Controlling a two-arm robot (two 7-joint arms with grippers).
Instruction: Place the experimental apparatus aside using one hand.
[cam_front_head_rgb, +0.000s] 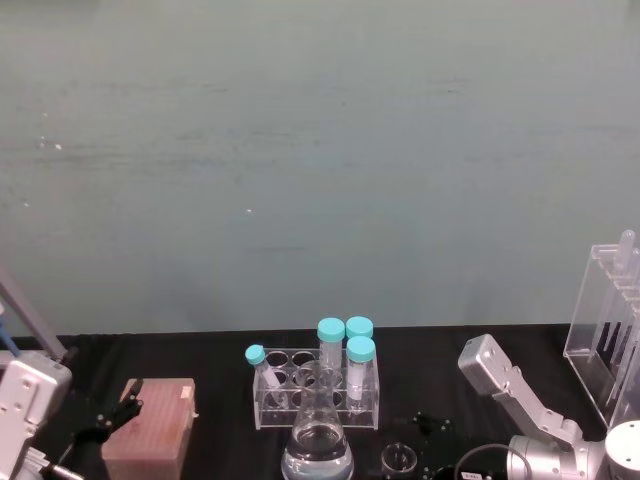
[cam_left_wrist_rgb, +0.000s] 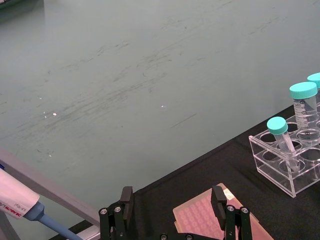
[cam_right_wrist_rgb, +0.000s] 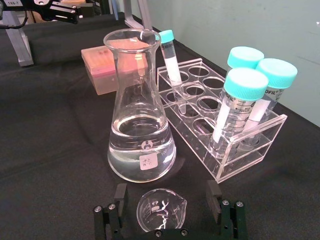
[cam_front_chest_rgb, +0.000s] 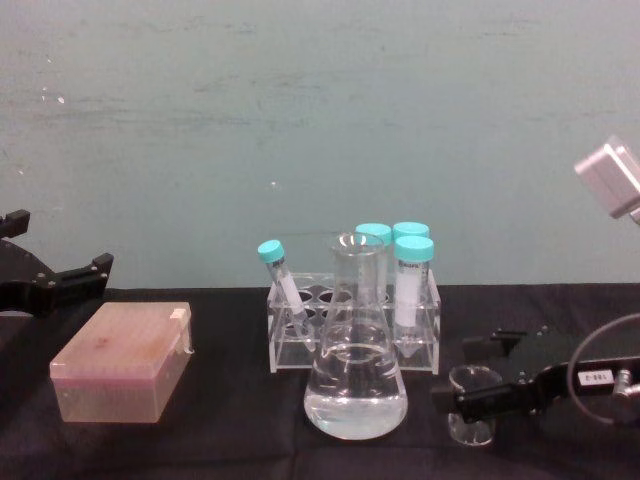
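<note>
The flask (cam_front_chest_rgb: 355, 390) stands upright on the black bench (cam_front_chest_rgb: 220, 440), its long axis vertical, neck up, with clear liquid filling the wide base. Just right of the flask and a little nearer the robot sits the small beaker (cam_right_wrist_rgb: 161, 212), also upright, mouth up. The right hand (cam_right_wrist_rgb: 167, 195) is low at the bench, reaching in from the flask's right. Its two fingers (cam_right_wrist_rgb: 120, 197) are spread wide on either side of the beaker. In the right wrist view a gap shows on each side, so the hand grips nothing. The right arm lies low and roughly level along the bench. Well right of the flask, the tall pipette rack (cam_front_head_rgb: 605, 330) stands upright with its glass pipettes on end. Just behind the flask is a tube rack (cam_front_chest_rgb: 290, 355) with teal-capped tubes, one of them leaning. Left of the flask lies a pink box (cam_front_chest_rgb: 120, 375). The left hand (cam_left_wrist_rgb: 171, 195) hangs above the box, fingers apart and empty, well away from the flask.
</note>
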